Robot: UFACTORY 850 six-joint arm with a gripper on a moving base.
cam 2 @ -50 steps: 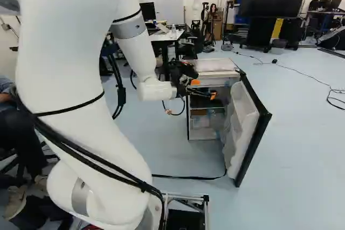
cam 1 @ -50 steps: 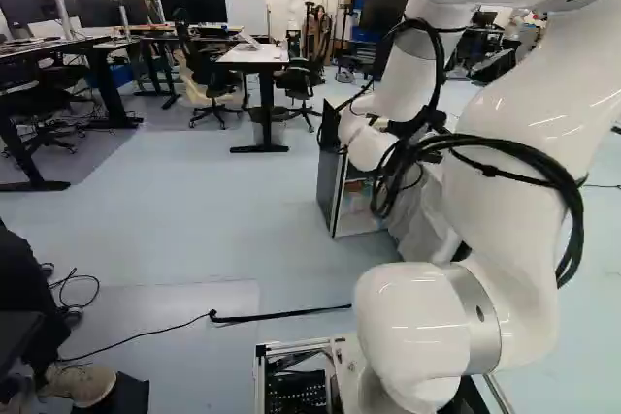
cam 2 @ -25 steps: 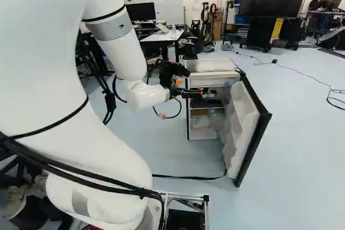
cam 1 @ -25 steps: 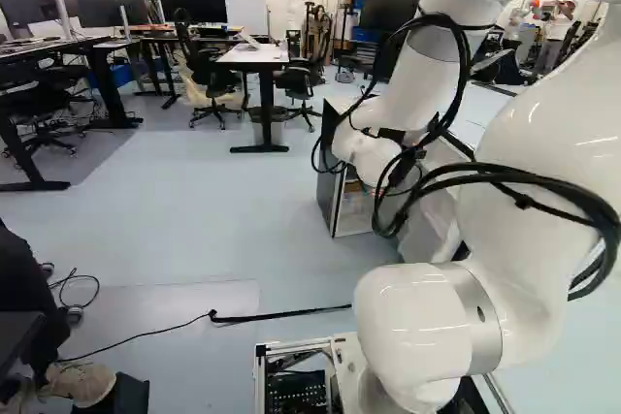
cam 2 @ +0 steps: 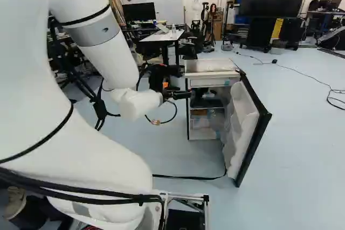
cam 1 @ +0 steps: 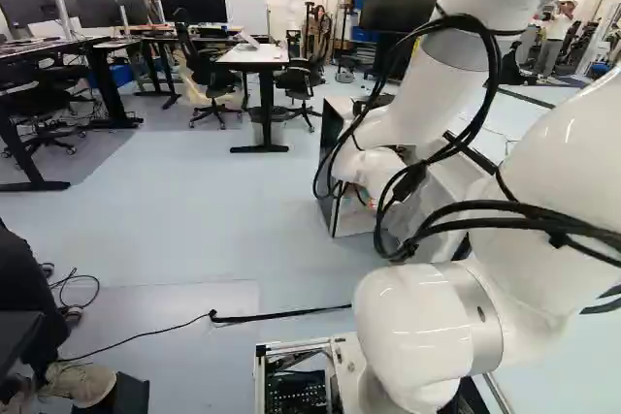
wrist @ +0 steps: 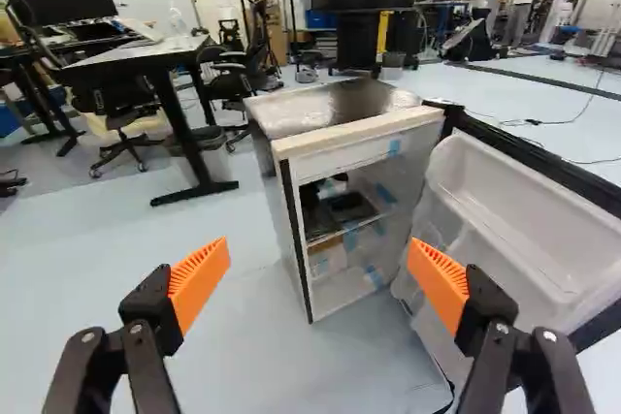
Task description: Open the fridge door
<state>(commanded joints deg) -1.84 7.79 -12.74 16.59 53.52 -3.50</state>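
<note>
Holding the gripper [wrist: 318, 255] spread and empty before the fridge [wrist: 335, 109] and its door [cam 2: 241, 125], swung wide right of the middle in the right base view; risking knocking that door shut by sweeping too close.

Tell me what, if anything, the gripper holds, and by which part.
Nothing is held: the gripper is open, its orange pads wide apart, with the fridge ahead of it.

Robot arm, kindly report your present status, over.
Gripper open, holding nothing. Fridge door wide open. No obstacle seen between gripper and fridge.
</note>
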